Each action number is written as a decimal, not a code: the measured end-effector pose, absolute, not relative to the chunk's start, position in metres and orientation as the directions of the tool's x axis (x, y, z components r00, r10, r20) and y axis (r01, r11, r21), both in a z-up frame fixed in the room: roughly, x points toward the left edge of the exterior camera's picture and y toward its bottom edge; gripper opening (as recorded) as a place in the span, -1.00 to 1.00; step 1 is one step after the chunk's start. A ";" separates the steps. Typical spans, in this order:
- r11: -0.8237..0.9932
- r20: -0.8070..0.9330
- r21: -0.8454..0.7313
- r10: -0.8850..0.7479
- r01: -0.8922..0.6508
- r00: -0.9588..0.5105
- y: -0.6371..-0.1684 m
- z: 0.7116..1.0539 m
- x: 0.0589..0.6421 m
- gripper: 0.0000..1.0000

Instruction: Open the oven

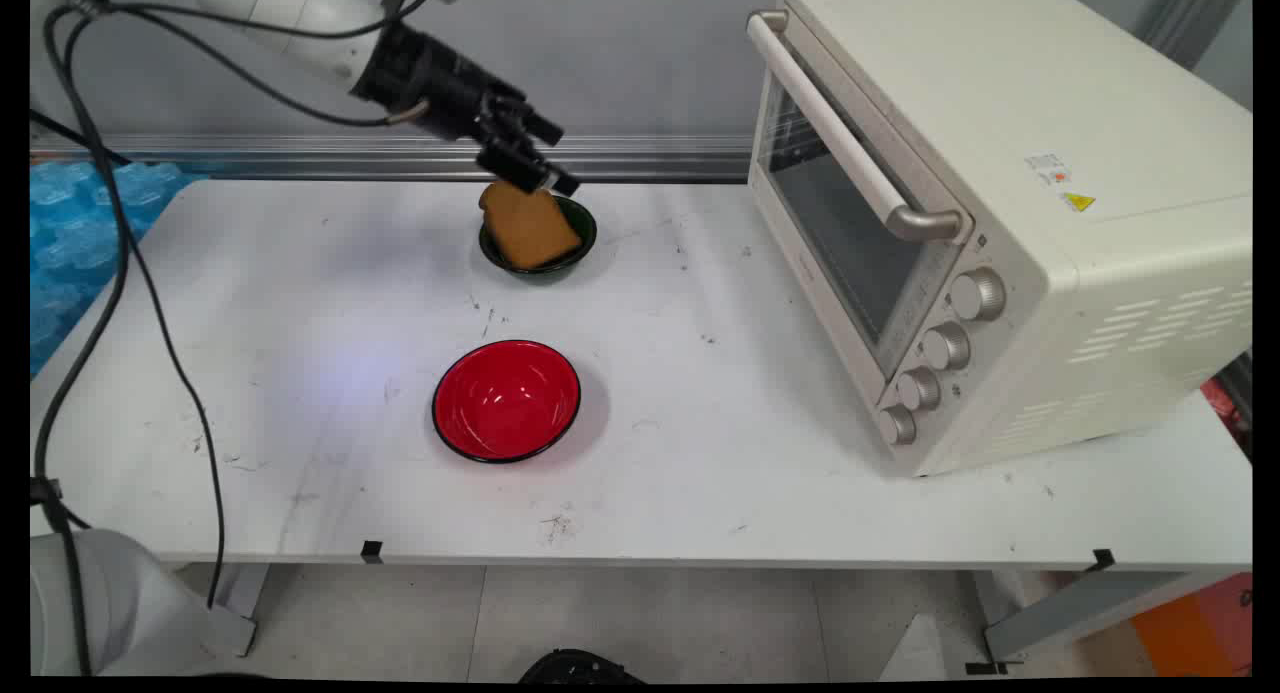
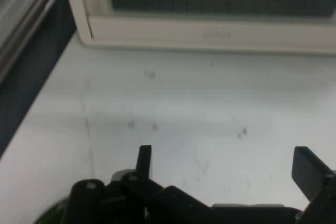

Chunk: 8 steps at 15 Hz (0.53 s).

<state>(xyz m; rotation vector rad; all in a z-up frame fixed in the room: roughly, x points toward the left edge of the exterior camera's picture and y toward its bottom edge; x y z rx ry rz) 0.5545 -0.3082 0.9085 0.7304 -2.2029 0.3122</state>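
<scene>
The end effector (image 1: 545, 173) hangs high above the counter, fingers spread wide apart and gripping nothing — the hand view shows bare counter (image 2: 199, 124) between them. The toast leans tilted in the dark green bowl (image 1: 580, 235) (far side of the counter). A red bowl (image 1: 506, 400) sits nearer, well apart — and the cream toaster oven (image 1: 1000, 223) stands at right, door closed.
</scene>
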 end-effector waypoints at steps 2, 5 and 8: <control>0.804 0.756 0.006 -0.393 -0.595 -0.523 -0.312 0.916 0.545 1.00; 0.803 0.771 0.001 -0.380 -0.596 -0.511 -0.319 0.926 0.532 1.00; 0.802 0.790 -0.006 -0.362 -0.597 -0.495 -0.330 0.939 0.515 1.00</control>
